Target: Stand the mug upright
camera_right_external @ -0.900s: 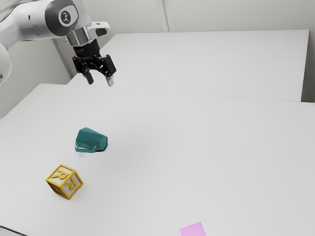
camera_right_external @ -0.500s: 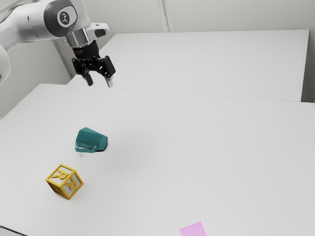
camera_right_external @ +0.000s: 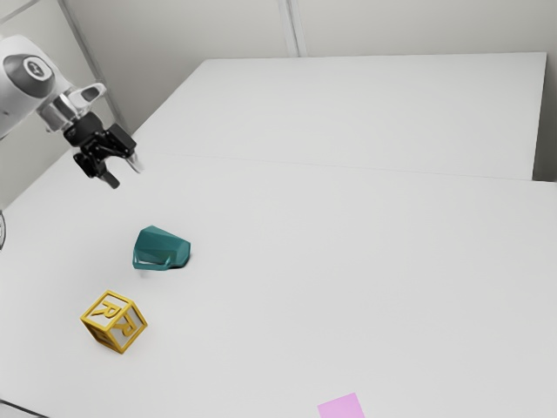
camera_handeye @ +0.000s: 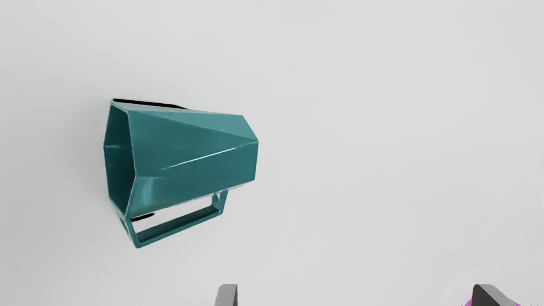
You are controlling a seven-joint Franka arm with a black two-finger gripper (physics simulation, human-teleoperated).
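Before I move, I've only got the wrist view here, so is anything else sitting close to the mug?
Observer: Yes, a yellow letter block. It sits nearer the exterior camera than the mug, with a gap between them.

Operator: Okay, what letter is it showing, so I'll know it if it comes up?

Observer: An R, on two of the faces turned toward the exterior camera.
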